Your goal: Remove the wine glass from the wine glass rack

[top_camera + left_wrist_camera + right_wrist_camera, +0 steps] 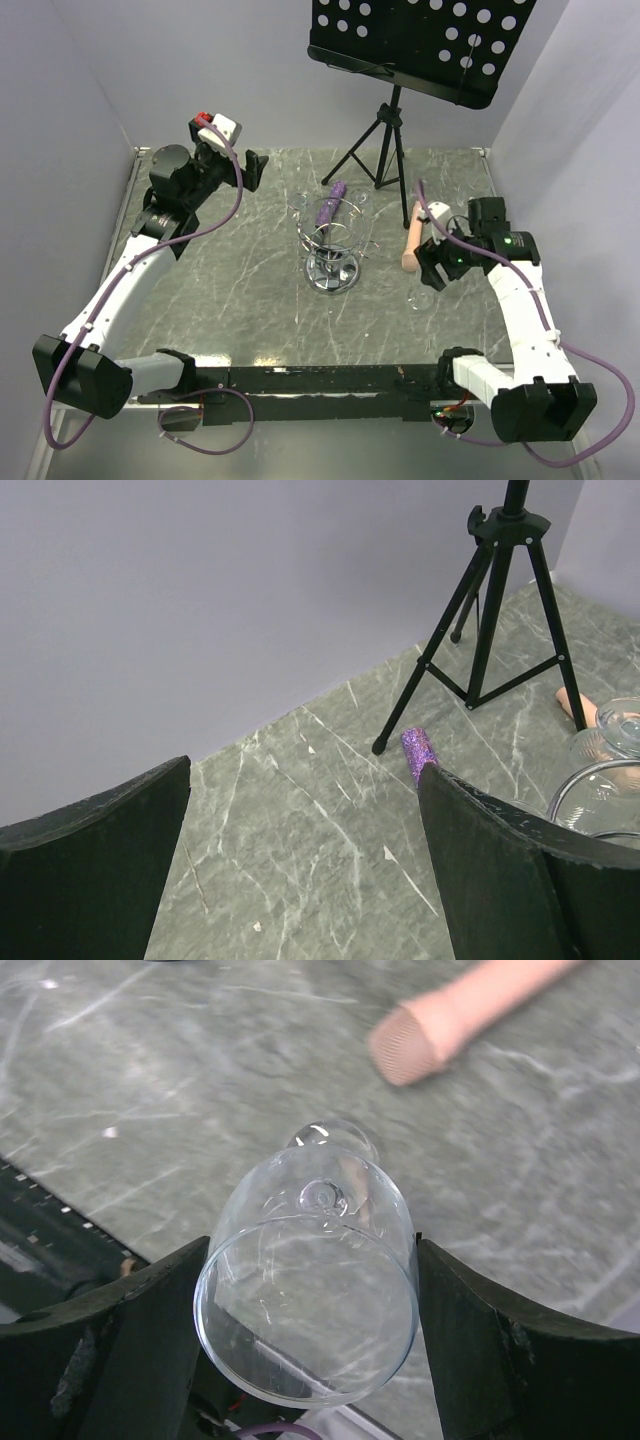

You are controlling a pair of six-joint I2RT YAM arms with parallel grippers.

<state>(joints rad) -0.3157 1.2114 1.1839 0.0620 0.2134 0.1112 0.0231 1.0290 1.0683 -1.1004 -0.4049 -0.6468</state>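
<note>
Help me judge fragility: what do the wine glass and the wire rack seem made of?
Wine glass: clear glass apparently, clear plastic not excluded; see-through with sharp highlights. Wine glass rack: thin metal wire, chrome-like polish; mirror-bright glints on loops and base.

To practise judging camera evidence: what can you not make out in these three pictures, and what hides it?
Top view: what the wine glass rack carries is unclear; clear glass blends into its wires.
Left wrist view: glassware at the right is cut by the edge and the left tool's finger.
Right wrist view: the pink handle runs off the top edge; its far end is unseen.
</note>
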